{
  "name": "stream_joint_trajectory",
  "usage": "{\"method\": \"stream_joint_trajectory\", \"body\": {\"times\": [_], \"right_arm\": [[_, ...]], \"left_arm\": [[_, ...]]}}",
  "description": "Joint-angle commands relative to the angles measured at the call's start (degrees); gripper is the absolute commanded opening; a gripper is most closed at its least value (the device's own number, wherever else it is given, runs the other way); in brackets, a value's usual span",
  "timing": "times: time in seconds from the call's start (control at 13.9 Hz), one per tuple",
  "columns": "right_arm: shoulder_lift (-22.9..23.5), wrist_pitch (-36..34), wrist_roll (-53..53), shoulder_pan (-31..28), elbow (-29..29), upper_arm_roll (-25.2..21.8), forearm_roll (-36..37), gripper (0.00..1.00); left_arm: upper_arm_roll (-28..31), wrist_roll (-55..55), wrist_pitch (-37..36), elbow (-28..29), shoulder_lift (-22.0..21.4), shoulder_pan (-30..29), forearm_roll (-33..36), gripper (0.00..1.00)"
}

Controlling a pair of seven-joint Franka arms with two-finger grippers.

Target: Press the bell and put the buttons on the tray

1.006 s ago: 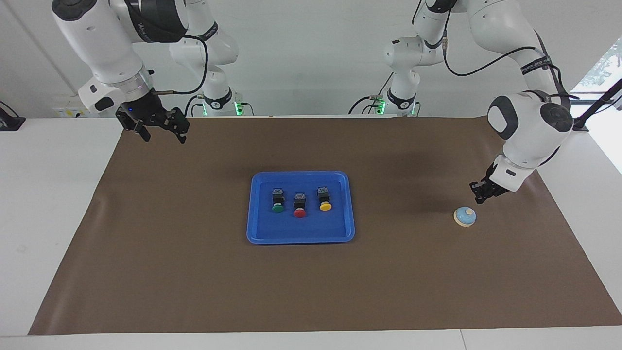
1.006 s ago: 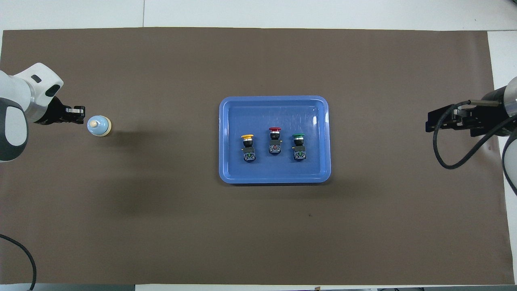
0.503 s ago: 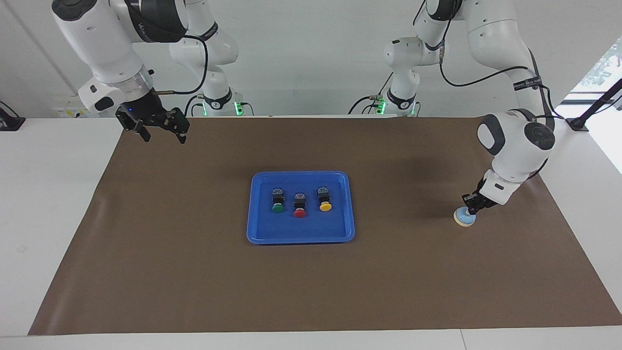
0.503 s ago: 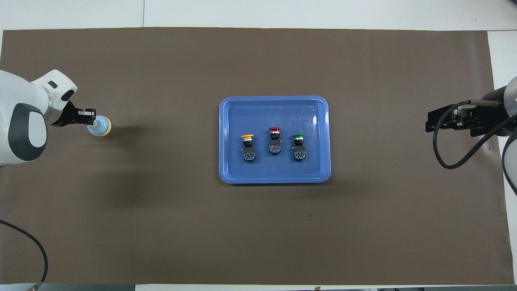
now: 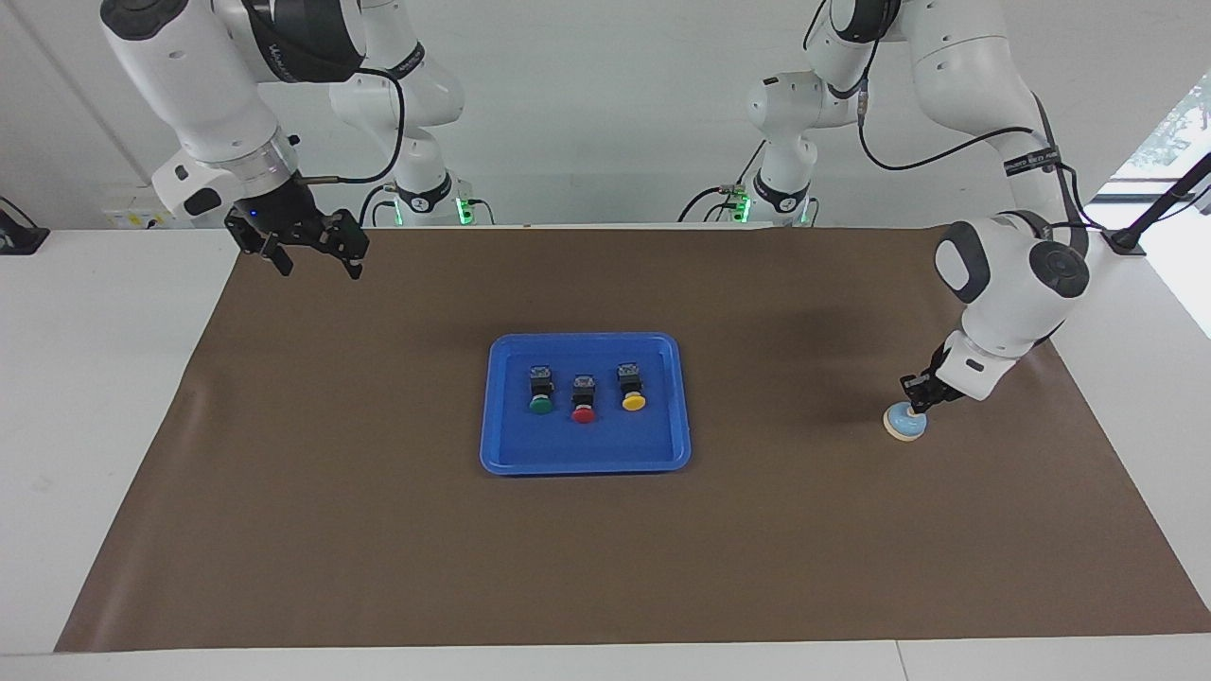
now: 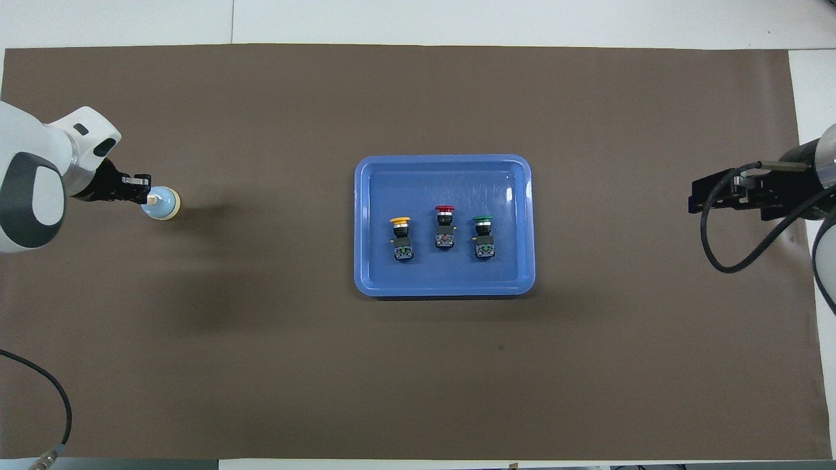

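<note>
Brown matting covers the white table, and I read across it from my right arm's end to my left arm's end. My right gripper hangs over the mat near the middle of its side edge at my right arm's end, fingers plainly apart and holding nothing; that arm waits. In the middle of the mat sits the blue tray, and all three buttons lie inside it in a row, caps pointing away from me: the green button toward my right arm's end, the red button in the middle, the yellow button toward my left arm's end, each apart from its neighbour and from the rim. I judge that half of the job done, since no button remains on the mat. Well apart from the tray, toward my left arm's end, stands the bell, upright on its cream base. My left gripper is just above it, fingertips drawn together as far as I can see, and they look to have just lifted off the cream knob. So I take the press to be just made; whether the knob has gone fully down I cannot tell. Nothing stands in the way: the mat around the bell is bare, and the tray lies well clear of my left arm.
</note>
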State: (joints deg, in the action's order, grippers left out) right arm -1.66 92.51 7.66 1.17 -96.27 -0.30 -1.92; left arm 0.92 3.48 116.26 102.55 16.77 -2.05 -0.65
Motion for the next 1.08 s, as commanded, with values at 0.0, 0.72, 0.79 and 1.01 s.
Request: {"method": "stream_joint_trajectory", "body": {"times": [0.0,0.72,0.79,1.01], "right_arm": [[-0.36,-0.75,-0.89,-0.55,0.03,0.30,-0.81,1.00],[-0.36,-0.75,-0.90,-0.46,0.03,0.30,-0.89,1.00],[-0.36,-0.84,-0.89,-0.55,0.03,0.30,-0.89,1.00],[-0.36,-0.75,-0.89,-0.47,0.03,0.30,-0.89,1.00]], "left_arm": [[-0.04,0.21,-11.91,-5.95,-5.32,-0.07,0.12,1.00],[-0.48,0.12,-27.40,-7.00,-16.95,0.73,0.12,1.00],[-0.48,0.21,-27.58,-7.36,-16.95,0.81,0.12,1.00],[-0.48,0.39,-27.14,-9.03,-16.51,0.81,0.29,1.00]]}}
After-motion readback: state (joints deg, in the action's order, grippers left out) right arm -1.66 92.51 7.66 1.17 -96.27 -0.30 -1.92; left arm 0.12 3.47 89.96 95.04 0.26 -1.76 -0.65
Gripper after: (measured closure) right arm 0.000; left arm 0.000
